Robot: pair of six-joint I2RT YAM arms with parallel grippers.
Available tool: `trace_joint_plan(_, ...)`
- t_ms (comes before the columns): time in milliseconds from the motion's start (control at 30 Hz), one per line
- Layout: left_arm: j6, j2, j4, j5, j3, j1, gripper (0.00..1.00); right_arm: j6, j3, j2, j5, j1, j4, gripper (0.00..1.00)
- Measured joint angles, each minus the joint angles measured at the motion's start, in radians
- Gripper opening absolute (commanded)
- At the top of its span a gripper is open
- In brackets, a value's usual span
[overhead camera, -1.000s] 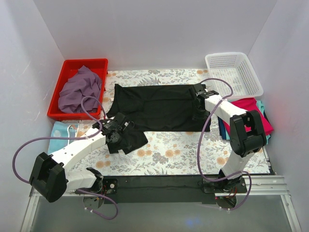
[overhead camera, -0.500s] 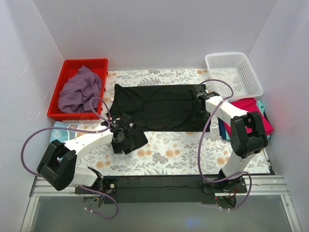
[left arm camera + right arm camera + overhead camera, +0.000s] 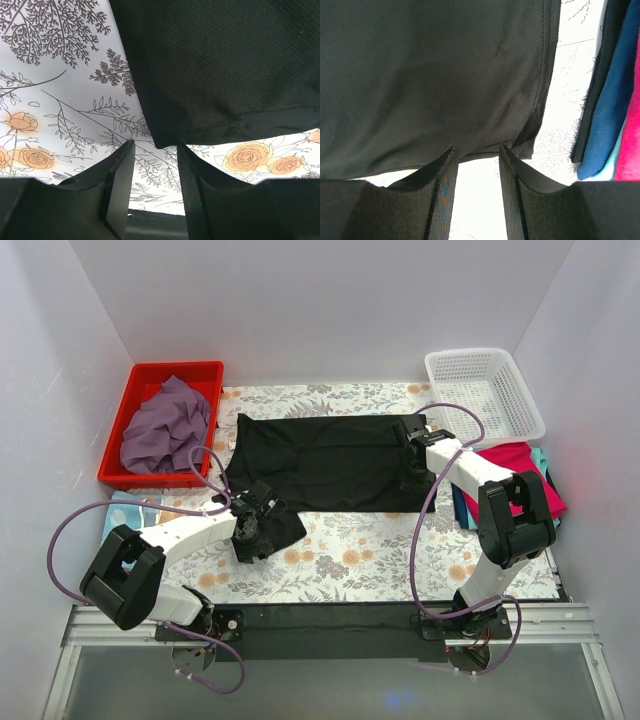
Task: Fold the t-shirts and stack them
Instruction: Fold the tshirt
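The large black t-shirt lies spread flat on the floral table cover. Its near-left sleeve points toward me. My left gripper is open and low at that sleeve; in the left wrist view the sleeve corner sits just ahead of the open fingertips. My right gripper is open at the shirt's right hem; in the right wrist view the hem corner lies just beyond the fingertips. Neither gripper holds cloth. The dusty purple t-shirt lies crumpled in the red bin.
A stack of shirts lies at the right edge, magenta on top over teal and dark blue; it also shows in the right wrist view. A white basket stands at the back right. A light blue cloth lies near the left wall.
My left arm has swung in, and its gripper has come down toward the black sleeve. The right arm and the shirt have barely moved.
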Motion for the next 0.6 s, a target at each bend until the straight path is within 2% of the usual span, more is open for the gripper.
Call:
trace_joint_plan(433,0.005,-0.003,0.033,-0.012,-0.008,-0.002,0.38,-0.021,0.001,0.0,0.004,0.0,-0.006,0.43)
trace_joint_plan(567,0.014,0.014,0.042,-0.022,0.003,-0.004,0.34,-0.024,0.001,0.001,0.004,0.0,-0.006,0.43)
trace_joint_plan(600,0.018,0.019,0.048,-0.025,0.006,-0.004,0.31,-0.024,0.001,0.001,0.004,0.0,-0.006,0.43)
